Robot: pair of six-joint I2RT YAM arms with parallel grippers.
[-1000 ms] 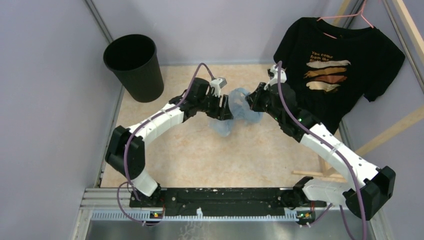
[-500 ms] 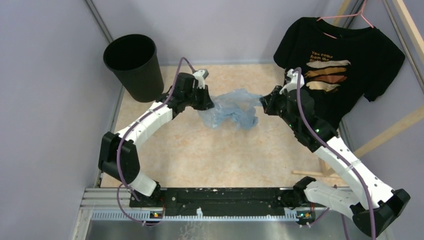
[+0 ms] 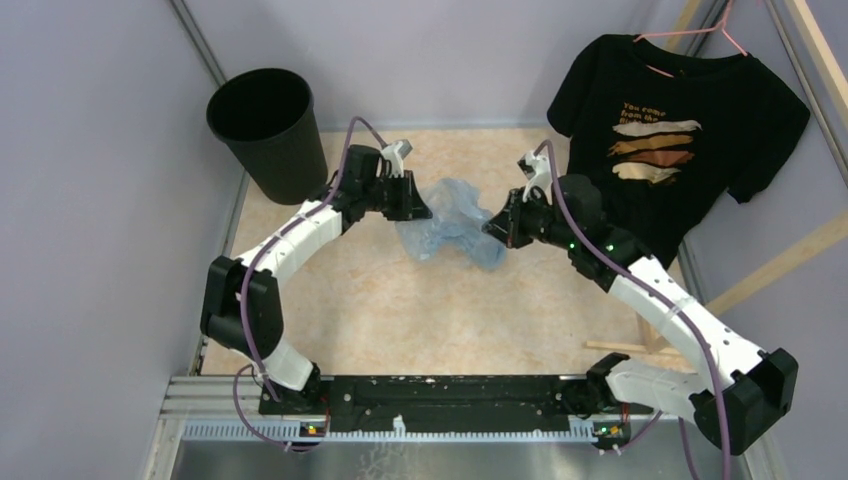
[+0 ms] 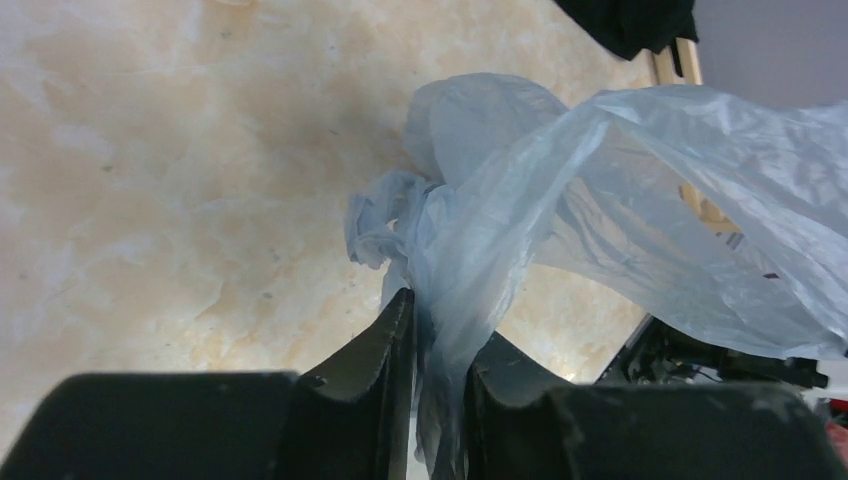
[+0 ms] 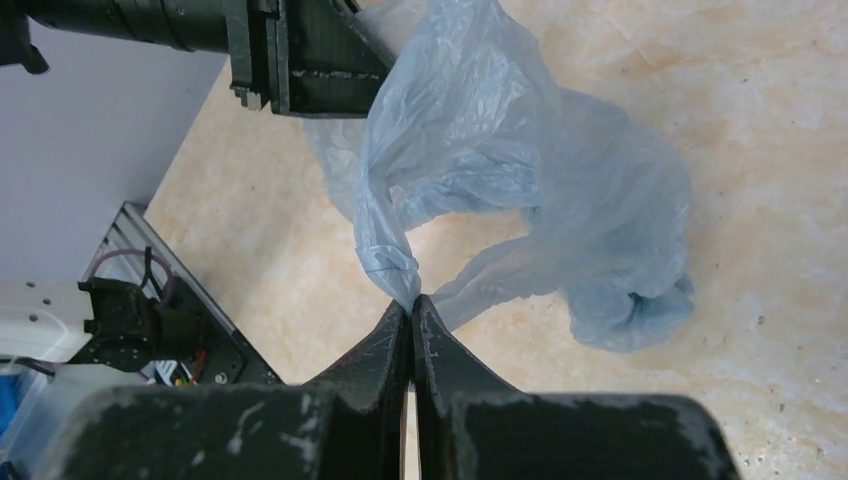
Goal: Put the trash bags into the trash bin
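A crinkly light-blue trash bag (image 3: 448, 222) hangs between my two grippers above the middle of the marbled floor. My left gripper (image 3: 418, 205) is shut on a bunched part of the trash bag (image 4: 470, 270) at its left side. My right gripper (image 3: 492, 228) is shut on a twisted loop of the trash bag (image 5: 470, 140) at its right side. The bag's lower folds sag toward the floor. The black round trash bin (image 3: 268, 132) stands upright and open at the back left corner, apart from both arms.
A black printed T-shirt (image 3: 680, 130) hangs on a pink hanger at the back right. Grey walls close the left and back sides. Wooden slats (image 3: 770, 270) lean at the right. The arms' base rail (image 3: 440, 395) runs along the near edge.
My left gripper closed on the bag and drew left toward the bin. The right gripper pulled back right, then came in again, and the bag spread between them.
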